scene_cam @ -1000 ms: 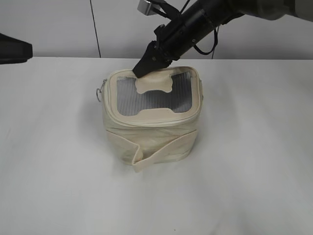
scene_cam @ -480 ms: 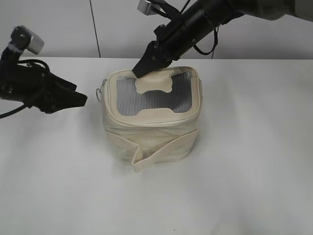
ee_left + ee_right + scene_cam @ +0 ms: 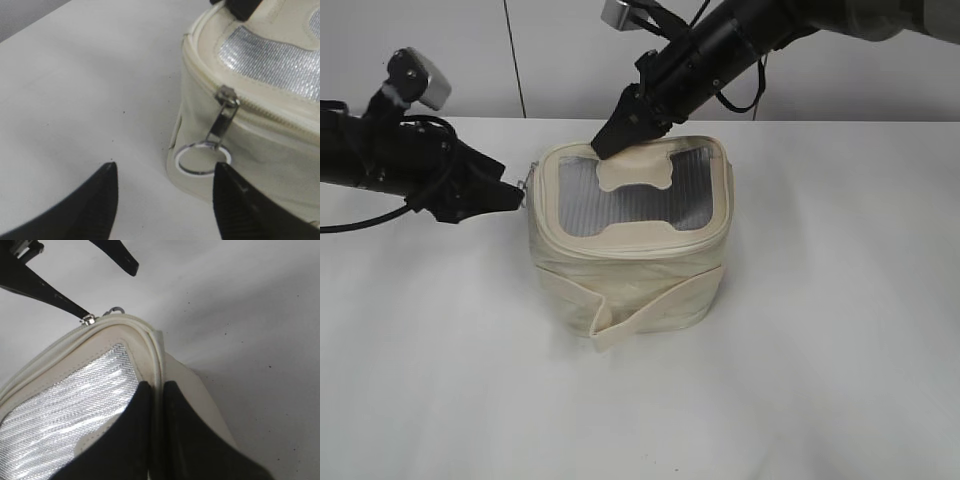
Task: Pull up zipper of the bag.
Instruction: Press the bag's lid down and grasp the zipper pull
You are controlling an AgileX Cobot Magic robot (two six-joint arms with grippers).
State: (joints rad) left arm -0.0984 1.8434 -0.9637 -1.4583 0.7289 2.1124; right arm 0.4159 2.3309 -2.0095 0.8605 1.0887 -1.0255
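- Swinging in from the counter's left edge, the left arm, which a second ago was barely in view, is now bringing its left claw point(image 3: 510, 195) right up beside the bag point(image 3: 630, 245).
- Sitting near the middle of the counter point(image 3: 840, 350), toward the far edge, the bag is keeping its place while the right claw point(image 3: 605, 143) goes on pinching the top rim at the far-left corner, its tips pressed together on the piping.
- Spread wide in the left wrist view, the left claw's fingers point(image 3: 235, 210) are flanking the ring pull point(image 3: 204, 159), not yet touching it; I am judging that closing on the ring comes next.
- Running round the rim, the zipper point(image 3: 260, 112) is looking shut on the near side.
- Stretching plain and white, the counter is meeting a pale wall point(image 3: 440, 60) with two dark vertical seams.
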